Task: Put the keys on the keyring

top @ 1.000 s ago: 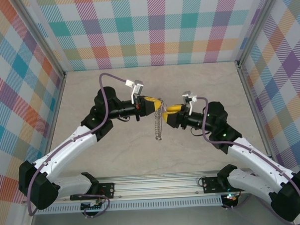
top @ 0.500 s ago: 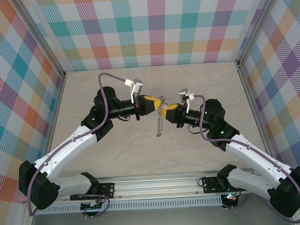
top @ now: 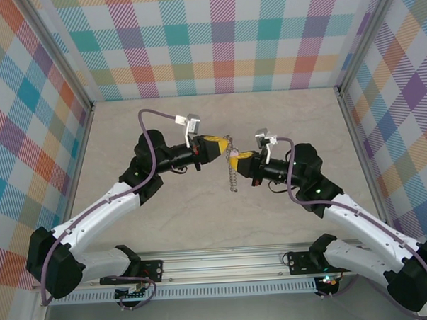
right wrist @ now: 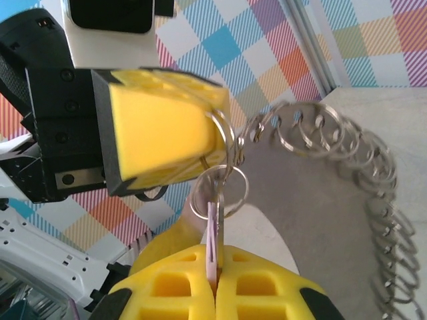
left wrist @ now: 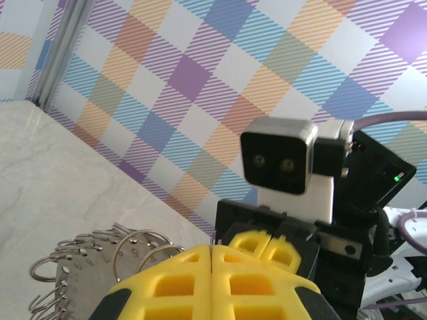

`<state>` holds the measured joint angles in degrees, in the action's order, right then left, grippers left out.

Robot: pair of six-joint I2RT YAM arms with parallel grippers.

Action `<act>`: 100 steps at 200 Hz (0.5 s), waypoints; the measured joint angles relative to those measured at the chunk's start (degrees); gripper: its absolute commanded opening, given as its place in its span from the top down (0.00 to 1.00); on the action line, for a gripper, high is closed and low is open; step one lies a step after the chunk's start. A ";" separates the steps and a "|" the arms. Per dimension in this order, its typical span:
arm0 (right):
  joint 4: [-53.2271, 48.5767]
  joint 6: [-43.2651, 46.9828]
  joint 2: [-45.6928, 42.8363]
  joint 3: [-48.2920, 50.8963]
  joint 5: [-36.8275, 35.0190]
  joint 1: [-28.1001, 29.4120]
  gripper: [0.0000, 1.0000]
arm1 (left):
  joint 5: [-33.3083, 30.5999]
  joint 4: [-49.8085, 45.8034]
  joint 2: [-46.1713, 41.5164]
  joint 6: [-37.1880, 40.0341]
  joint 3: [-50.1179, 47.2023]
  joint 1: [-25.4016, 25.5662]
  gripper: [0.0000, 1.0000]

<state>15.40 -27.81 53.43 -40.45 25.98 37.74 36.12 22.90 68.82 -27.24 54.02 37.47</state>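
Left jaws: fully closed, yellow pads (left wrist: 167, 287) meeting along a thin seam. The tips nip a wire loop on the rim of the keyring (right wrist: 313, 200).
Right jaws: fully closed, yellow pads (right wrist: 167, 293) clamped on the keys (right wrist: 213, 230), with the lilac tag edge-on in the seam.
Keys vs right jaws: the tag sticks up out of the tips, and its top end sits inside a small wire ring (right wrist: 218, 190) just above them. The dark key is too thin to make out.
Keys vs left jaws: just below the left tips. Cannot tell whether they touch.
Keyring, top view: in the air above the tabletop (top: 202, 224), hanging edge-on from the left jaws, between the two arms.
Keyring, right wrist view: flat grey face with loops along the rim, curving right and down from the left tips.
Keyring vs right jaws: beside and beyond the tips, to their right.
Small wire ring: overlaps the loops at the left tips. Cannot tell whether it is threaded onto the rim.
Jaws to each other: tip to tip, very near.
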 measured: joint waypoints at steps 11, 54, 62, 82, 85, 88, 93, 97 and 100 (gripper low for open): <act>0.09 0.00 1.18 -0.17 -0.07 0.85 1.00 | -0.09 0.74 -0.04 -0.44 -0.11 0.02 1.00; 0.02 0.04 5.79 -2.25 -0.07 2.97 1.00 | -1.01 1.46 -0.04 -1.60 -1.29 0.28 1.00; 0.00 0.07 5.88 -2.29 -0.15 2.97 1.00 | -1.16 1.46 -0.04 -1.70 -1.29 0.28 1.00; -0.37 0.24 5.53 -2.32 -0.96 3.13 1.00 | -1.53 1.66 -0.04 -1.73 -1.31 0.28 1.00; -0.50 0.26 5.38 -2.29 -1.09 3.15 0.94 | -1.60 1.77 -0.04 -1.73 -1.33 0.28 1.00; -0.74 0.28 5.22 -2.29 -1.22 3.15 0.89 | -1.66 1.90 -0.04 -1.73 -1.36 0.28 1.00; -1.18 0.28 4.85 -2.32 -1.53 3.17 0.81 | -1.77 2.12 -0.04 -1.75 -1.40 0.28 1.00; -1.62 0.33 4.46 -2.29 -1.86 3.17 0.76 | -1.79 2.32 -0.04 -1.75 -1.42 0.28 1.00; -1.86 0.42 4.20 -2.29 -2.01 3.19 0.73 | -1.84 2.49 -0.04 -1.77 -1.49 0.28 1.00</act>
<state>13.54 -27.40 57.63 -42.74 23.97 40.93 34.28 25.39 68.77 -29.02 52.53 37.76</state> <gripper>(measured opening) 0.138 0.049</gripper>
